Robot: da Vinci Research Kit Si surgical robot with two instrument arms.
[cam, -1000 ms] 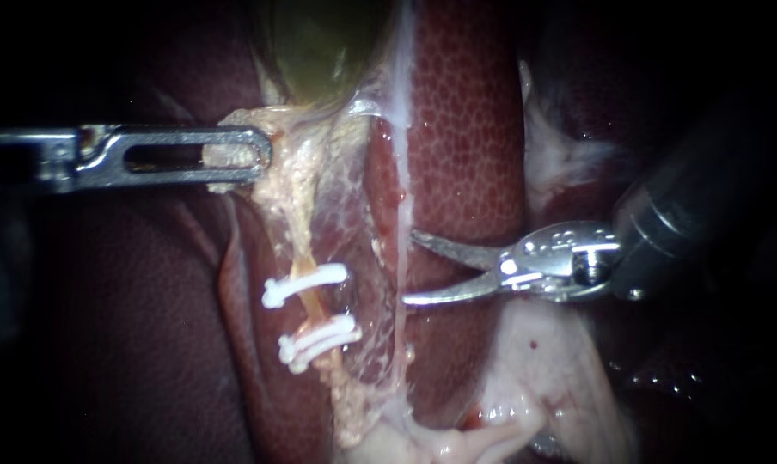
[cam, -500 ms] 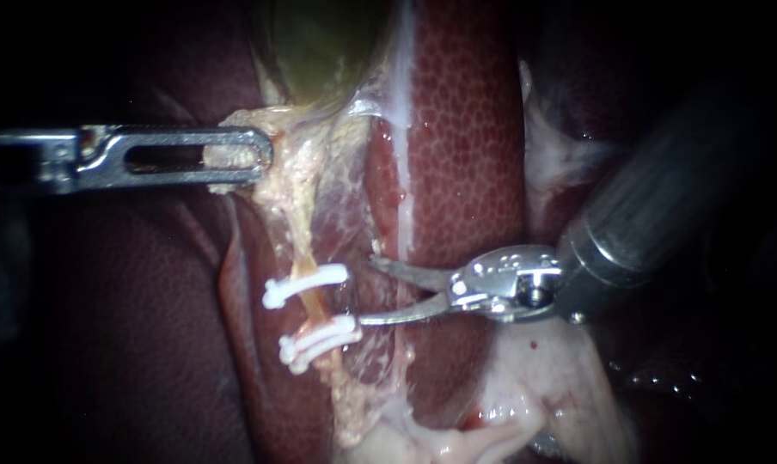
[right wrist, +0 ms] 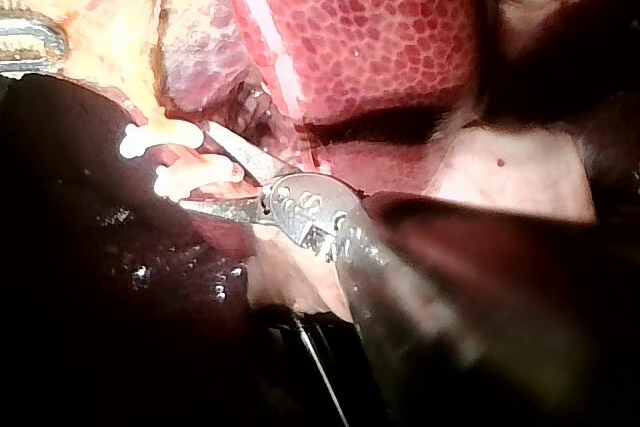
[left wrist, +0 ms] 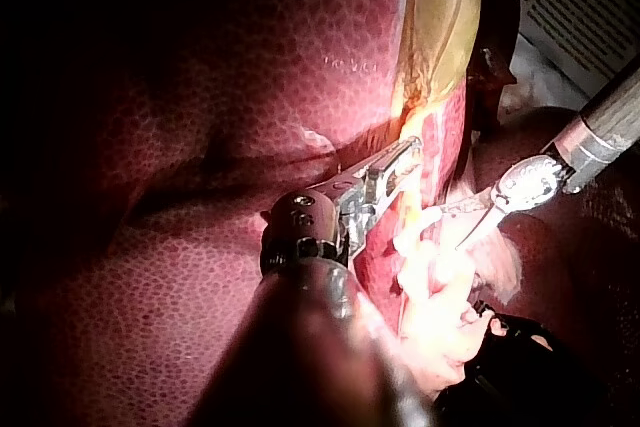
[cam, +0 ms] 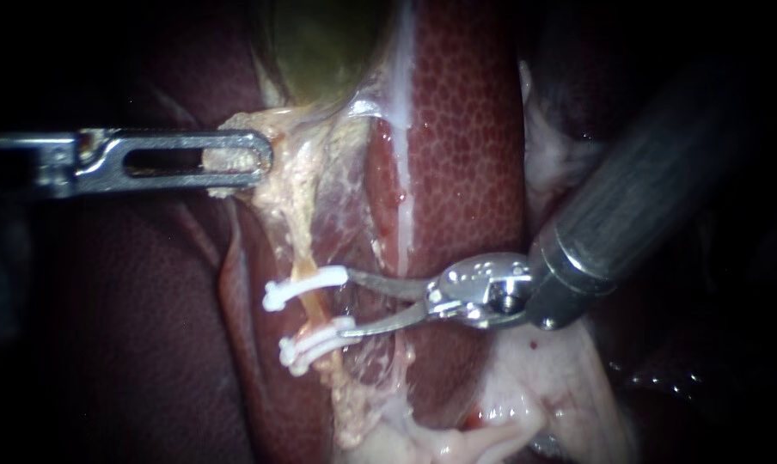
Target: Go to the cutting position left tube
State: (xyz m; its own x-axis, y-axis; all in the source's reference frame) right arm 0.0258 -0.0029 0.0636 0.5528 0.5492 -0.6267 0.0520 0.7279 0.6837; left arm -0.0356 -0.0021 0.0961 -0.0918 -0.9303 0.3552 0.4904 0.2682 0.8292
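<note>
While your left instrument (cam: 234, 159) pinches pale tissue (cam: 290, 172) at upper left, your right instrument (cam: 349, 302) sits with jaws spread, just right of the left tube (cam: 311, 302) between two white clips (cam: 302, 286), lower middle.

- Lower centre: narrow gap between upper clip (cam: 305, 288) and lower clip (cam: 318, 341).
- Right instrument's (cam: 346, 302) spread end effector fills its right side.
- Left instrument (cam: 234, 160), gripping pale tissue (cam: 298, 185), bars upper left.
</note>
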